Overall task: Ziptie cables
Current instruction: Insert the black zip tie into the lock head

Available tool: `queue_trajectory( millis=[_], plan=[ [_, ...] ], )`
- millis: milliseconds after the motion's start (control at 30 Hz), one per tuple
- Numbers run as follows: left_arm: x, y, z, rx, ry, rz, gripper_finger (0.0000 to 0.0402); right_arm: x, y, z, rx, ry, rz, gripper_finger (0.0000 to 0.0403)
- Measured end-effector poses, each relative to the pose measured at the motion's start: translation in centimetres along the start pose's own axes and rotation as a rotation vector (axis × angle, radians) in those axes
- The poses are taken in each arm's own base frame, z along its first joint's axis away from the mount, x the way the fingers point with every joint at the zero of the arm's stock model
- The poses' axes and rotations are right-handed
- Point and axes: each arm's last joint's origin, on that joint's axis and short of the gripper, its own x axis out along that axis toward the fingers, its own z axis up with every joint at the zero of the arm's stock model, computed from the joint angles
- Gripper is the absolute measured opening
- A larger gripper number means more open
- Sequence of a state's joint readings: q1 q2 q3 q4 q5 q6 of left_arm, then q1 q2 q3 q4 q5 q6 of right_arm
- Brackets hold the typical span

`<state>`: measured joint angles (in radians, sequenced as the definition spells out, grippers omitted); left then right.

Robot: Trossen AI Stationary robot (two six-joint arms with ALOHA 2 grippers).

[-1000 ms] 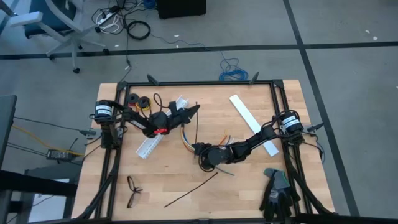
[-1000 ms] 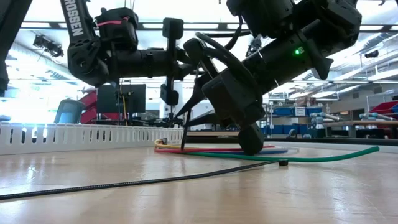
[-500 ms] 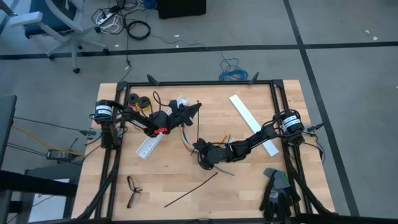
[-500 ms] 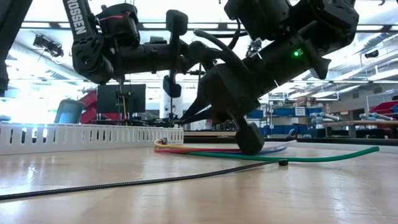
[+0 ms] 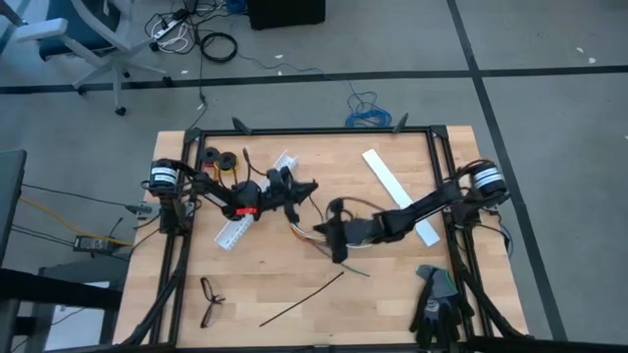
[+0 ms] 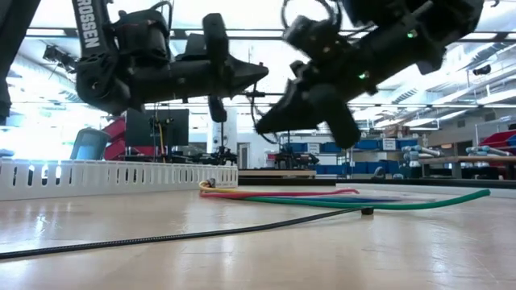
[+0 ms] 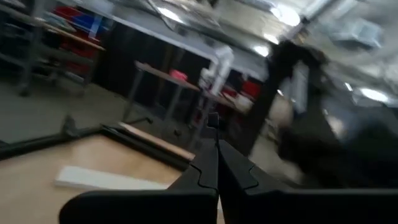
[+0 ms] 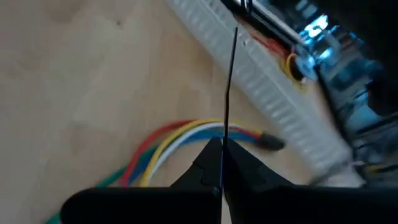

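right gripper lifts a ziptie over the cables
right gripper [image 8: 222, 163] jaws pinch a ziptie [image 8: 229, 81] above the cables [image 8: 180, 140] lying on the worktop [image 5: 392, 284], likely to thread it; left gripper [image 7: 214, 155] jaws pressed together, raised nearby.

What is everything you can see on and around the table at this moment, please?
cables: several; yellow, red, blue, white, green; middle of the table.
zipties: two, black; one lying near the front edge, one pinched in the right gripper.
slotted strip: one, white; left of the cables.
flat strip: one, white; right side.
eyeglasses: one, black; front left.
gloves: apparently a pair, dark; front right corner.
table: one, light wood.
left gripper: shut, raised above the slotted strip.
right gripper: shut on a ziptie, above the cables.
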<state>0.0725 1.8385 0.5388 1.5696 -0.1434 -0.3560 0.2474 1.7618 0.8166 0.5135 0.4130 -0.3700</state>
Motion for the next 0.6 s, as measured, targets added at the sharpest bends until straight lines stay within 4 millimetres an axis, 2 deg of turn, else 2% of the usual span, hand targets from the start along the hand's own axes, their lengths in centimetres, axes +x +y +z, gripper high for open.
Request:
queue_trajectory(
  millis=[133,300,600],
  plan=[
    [-0.4,-1.5,-0.8,0.172,0.04,-0.071,0.0001,-1.1,-1.8,-0.6,0.283,-0.126,0.131,0.0],
    [-0.8,-3.1,-1.5,0.449,0.048,-0.11,0.0001,-1.1,-3.1,-1.5,0.566,-0.214,0.208,0.0],
    [-0.8,-2.9,-1.8,0.751,0.079,-0.031,0.0001,-0.6,-5.4,-2.6,0.785,-0.257,0.282,0.0]
  ],
)
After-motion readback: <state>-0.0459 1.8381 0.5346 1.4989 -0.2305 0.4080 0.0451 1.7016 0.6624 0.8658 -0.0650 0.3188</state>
